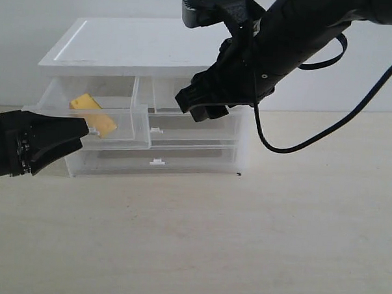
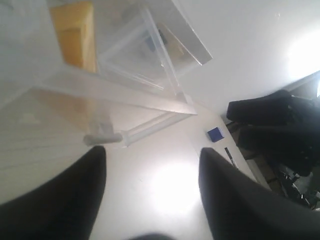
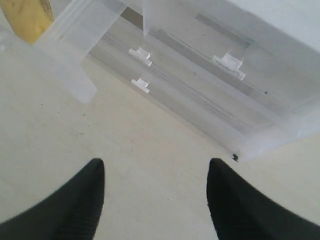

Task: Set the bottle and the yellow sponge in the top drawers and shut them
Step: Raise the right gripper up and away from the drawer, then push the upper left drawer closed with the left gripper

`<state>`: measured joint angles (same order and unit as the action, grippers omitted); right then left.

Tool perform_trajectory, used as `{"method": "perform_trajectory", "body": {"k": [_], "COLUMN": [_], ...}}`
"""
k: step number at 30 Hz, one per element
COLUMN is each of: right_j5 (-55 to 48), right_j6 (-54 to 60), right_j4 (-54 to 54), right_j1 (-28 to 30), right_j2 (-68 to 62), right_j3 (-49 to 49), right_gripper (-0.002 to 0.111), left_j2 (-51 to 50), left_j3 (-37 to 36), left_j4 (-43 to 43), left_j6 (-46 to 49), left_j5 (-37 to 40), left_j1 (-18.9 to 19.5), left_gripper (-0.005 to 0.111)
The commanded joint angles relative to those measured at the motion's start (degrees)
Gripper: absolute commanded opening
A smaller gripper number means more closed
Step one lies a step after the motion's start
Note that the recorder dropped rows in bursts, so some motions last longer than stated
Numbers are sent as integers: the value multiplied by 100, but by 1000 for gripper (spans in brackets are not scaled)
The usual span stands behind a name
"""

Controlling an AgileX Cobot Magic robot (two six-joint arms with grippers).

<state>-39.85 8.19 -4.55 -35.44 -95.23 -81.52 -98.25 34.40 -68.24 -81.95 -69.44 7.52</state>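
Observation:
The yellow sponge (image 1: 92, 114) lies inside the left top drawer (image 1: 122, 132), which is pulled out of the white-topped cabinet (image 1: 122, 49). It also shows in the wrist views as the sponge (image 2: 75, 35) and the sponge (image 3: 27, 20). My left gripper (image 1: 86, 132) is open and empty just in front of that drawer, close to its white pull tab (image 2: 102, 137). My right gripper (image 1: 199, 112) hangs open and empty before the right top drawer (image 1: 166, 93), hiding part of its front; its tab (image 3: 229, 64) is in sight. The bottle does not show clearly.
Two full-width drawers (image 1: 182, 156) sit shut below, with tabs (image 3: 140, 84) in the middle. A black cable (image 1: 293, 148) loops from the right arm down beside the cabinet. A small blue square (image 2: 215, 134) lies on the pale tabletop (image 1: 244, 240).

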Motion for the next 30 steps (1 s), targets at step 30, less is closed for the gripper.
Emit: {"method": "perform_trajectory", "body": {"k": [30], "right_j5": [337], "right_j6": [245], "right_j4": [-94], "right_j1": [53], "right_j2": [82], "right_j3": [24], "right_gripper": [54], "left_j2": [-24], "left_j3": [242], "left_j4": [-10], "left_j6": [-698], "left_j5": [681], "left_j1": [-22], "left_gripper": [53]}}
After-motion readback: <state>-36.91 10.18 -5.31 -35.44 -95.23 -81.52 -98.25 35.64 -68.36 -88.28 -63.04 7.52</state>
